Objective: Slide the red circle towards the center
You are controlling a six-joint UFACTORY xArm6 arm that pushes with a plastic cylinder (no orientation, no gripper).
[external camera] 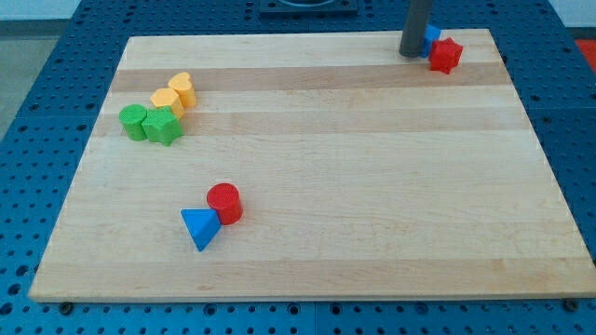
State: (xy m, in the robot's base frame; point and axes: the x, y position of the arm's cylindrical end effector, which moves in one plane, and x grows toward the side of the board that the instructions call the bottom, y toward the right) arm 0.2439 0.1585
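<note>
While my tip sits top edge, holding nothing, red circle touches blue triangle nr bottom-left

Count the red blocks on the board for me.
2. The red circle sits lower left of centre, touching the blue triangle. A red star-like block lies at the view's top right, beside my tip.

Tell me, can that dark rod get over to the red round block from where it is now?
Probably yes. My tip sits at the view's top right beside a blue block and red star; the board between it and the red circle is bare.
</note>
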